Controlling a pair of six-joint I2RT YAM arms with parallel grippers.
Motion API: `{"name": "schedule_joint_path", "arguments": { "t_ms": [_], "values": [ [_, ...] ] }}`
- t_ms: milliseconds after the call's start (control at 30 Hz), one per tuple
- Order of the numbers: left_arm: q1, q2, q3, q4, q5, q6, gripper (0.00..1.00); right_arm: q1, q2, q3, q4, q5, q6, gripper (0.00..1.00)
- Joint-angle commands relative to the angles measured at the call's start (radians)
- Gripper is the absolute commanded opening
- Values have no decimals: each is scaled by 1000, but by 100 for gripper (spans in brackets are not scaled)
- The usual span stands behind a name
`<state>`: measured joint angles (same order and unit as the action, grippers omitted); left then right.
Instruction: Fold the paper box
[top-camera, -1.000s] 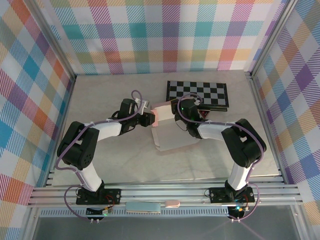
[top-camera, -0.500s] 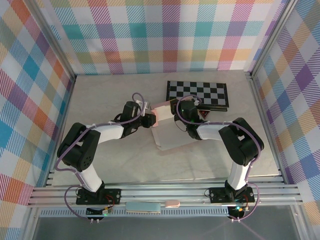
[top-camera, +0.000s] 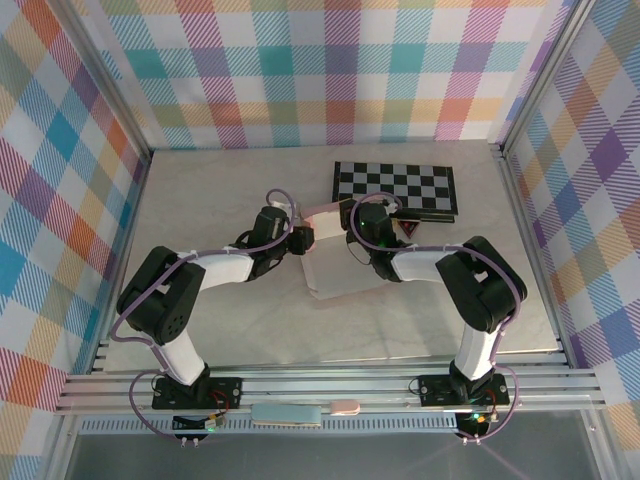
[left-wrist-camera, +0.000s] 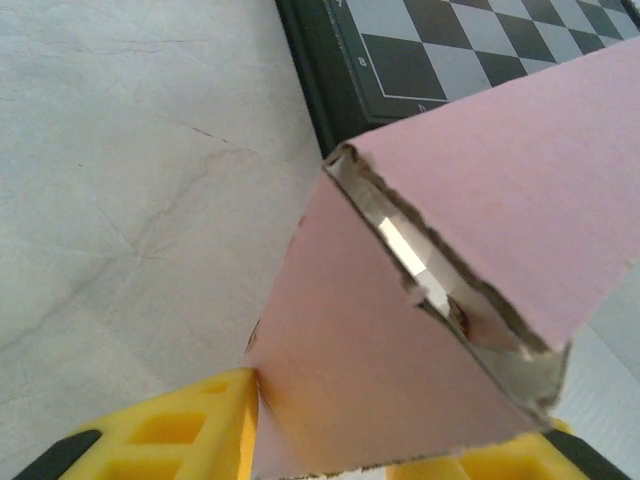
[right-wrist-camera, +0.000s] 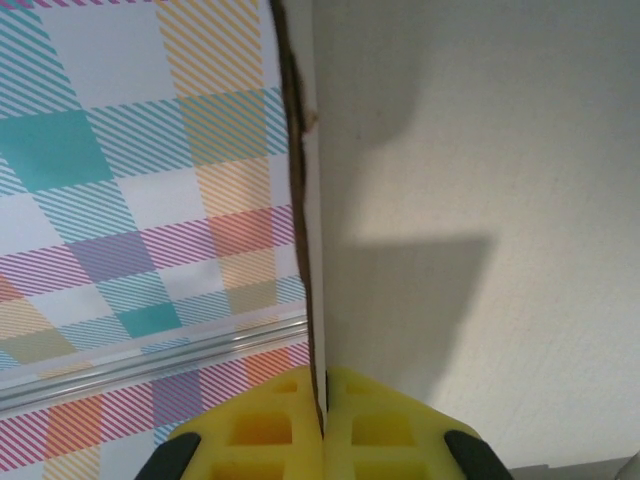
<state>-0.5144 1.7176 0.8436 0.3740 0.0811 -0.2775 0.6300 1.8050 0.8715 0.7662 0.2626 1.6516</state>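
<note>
The pale pink paper box (top-camera: 335, 272) lies partly folded at the table's middle, with a wall raised at its far end. My left gripper (top-camera: 301, 238) comes in from the left and is part open around a folded corner of the paper box (left-wrist-camera: 400, 350), pink card filling the gap between its yellow fingers (left-wrist-camera: 175, 430). My right gripper (top-camera: 352, 232) comes in from the right. In its wrist view the gripper (right-wrist-camera: 323, 395) is shut on a thin upright panel of the paper box (right-wrist-camera: 450, 200), seen edge-on between touching yellow fingers (right-wrist-camera: 255, 430).
The black-and-grey chequered board (top-camera: 395, 187) lies just behind the box, and its near corner (left-wrist-camera: 440, 50) sits close to the held flap. Plaid walls (top-camera: 300, 70) enclose the table on three sides. A metal rail (top-camera: 330, 385) runs along the near edge.
Both grippers have crept a little toward each other and away from the arm bases, carrying the box's far end with them. The left jaws have narrowed slightly on the card.
</note>
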Motion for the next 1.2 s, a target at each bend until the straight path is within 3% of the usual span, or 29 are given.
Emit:
{"name": "schedule_joint_path", "arguments": {
  "t_ms": [0, 133, 200, 267, 333, 467, 700, 900, 1100, 1167],
  "values": [
    [-9, 7, 10, 76, -58, -36, 34, 32, 11, -26, -22, 1, 25, 0],
    [-10, 13, 15, 86, -58, -48, 27, 37, 8, -24, -38, 15, 44, 0],
    [-12, 22, 17, 99, -36, -50, 16, 39, 9, -18, -53, 15, 50, 0],
    [-12, 24, 15, 118, -20, -55, 12, 38, 7, -16, -67, 15, 58, 0],
    [-13, 25, 12, 129, -5, -59, 12, 42, 7, -12, -73, 18, 62, 0],
    [-16, 31, 24, 135, 27, -59, 26, 49, 3, -2, -98, 27, 64, 0],
    [-40, 43, 60, 91, 2, -46, 32, 66, 4, 17, -128, 49, 64, 0],
    [-53, 59, 82, 25, -120, -43, 25, 72, 7, 23, -163, 50, 67, 0],
    [-55, 85, 82, 50, -123, -46, 8, 74, -5, 26, -188, 47, 69, 0],
    [-55, 93, 86, 59, -117, -46, 7, 77, -9, 26, -196, 49, 69, 0]
  ]
}}
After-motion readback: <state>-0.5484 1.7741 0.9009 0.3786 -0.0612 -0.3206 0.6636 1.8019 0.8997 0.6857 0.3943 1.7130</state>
